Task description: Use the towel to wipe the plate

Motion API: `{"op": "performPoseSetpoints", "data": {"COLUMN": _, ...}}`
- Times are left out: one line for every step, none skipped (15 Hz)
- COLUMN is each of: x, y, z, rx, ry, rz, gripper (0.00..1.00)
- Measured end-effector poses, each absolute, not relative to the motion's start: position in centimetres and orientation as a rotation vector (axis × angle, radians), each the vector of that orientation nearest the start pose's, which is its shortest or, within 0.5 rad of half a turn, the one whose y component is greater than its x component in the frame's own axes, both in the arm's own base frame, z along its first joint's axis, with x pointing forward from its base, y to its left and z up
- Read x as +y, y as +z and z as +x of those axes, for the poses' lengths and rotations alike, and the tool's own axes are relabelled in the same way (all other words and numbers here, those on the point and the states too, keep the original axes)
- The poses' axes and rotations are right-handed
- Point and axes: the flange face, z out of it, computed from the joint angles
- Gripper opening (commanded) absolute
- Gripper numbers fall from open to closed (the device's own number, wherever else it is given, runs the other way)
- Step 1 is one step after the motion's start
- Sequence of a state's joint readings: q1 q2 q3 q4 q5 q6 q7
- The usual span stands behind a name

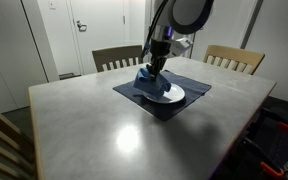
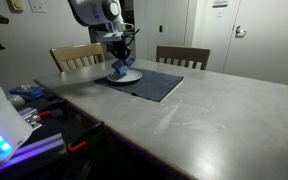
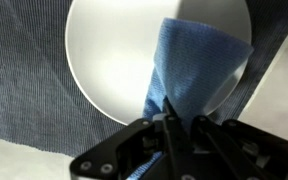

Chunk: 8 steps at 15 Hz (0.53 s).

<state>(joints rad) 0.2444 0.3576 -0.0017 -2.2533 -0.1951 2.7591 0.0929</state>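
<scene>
A white round plate (image 3: 134,55) lies on a dark blue placemat (image 3: 24,90). My gripper (image 3: 174,125) is shut on a blue towel (image 3: 199,65) that hangs down and rests on the plate's right part. In both exterior views the gripper (image 1: 158,66) (image 2: 119,58) stands right over the plate (image 1: 174,96) (image 2: 132,76), with the towel (image 1: 149,82) (image 2: 118,70) bunched under it on the plate's edge.
The placemat (image 1: 189,105) (image 2: 159,86) lies on a grey table (image 1: 104,130) (image 2: 204,120). Wooden chairs (image 1: 116,57) (image 1: 234,58) stand at the far side. A cluttered bench with cables (image 2: 24,110) sits beside the table.
</scene>
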Motion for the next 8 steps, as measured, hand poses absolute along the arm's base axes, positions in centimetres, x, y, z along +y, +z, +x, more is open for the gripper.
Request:
{"op": "performPoseSetpoints", "data": {"x": 13.9, "y": 21.7, "z": 52.4, "rx": -0.532, "ry": -0.233, "rz": -3.149, "gripper": 0.02}}
{"op": "performPoseSetpoints", "data": {"x": 13.9, "y": 21.5, "z": 51.4, "rx": -0.547, "ry": -0.220, "rz": -3.146, "gripper": 0.02}}
{"op": "performPoseSetpoints", "data": {"x": 13.9, "y": 21.3, "z": 50.6, "rx": -0.563, "ry": -0.223, "rz": -3.139, "gripper": 0.02}}
{"op": "performPoseSetpoints", "data": {"x": 14.0, "y": 21.0, "z": 50.0, "rx": -0.576, "ry": -0.239, "rz": -3.129, "gripper": 0.02}}
{"op": "performPoseSetpoints", "data": {"x": 14.1, "y": 20.7, "z": 49.6, "rx": -0.582, "ry": -0.269, "rz": -3.116, "gripper": 0.02}}
{"op": "performPoseSetpoints", "data": {"x": 14.2, "y": 20.6, "z": 49.4, "rx": -0.584, "ry": -0.307, "rz": -3.102, "gripper": 0.02}}
{"op": "performPoseSetpoints", "data": {"x": 14.3, "y": 20.4, "z": 49.3, "rx": -0.584, "ry": -0.344, "rz": -3.089, "gripper": 0.02}}
{"op": "performPoseSetpoints", "data": {"x": 14.3, "y": 20.1, "z": 49.3, "rx": -0.583, "ry": -0.368, "rz": -3.079, "gripper": 0.02}}
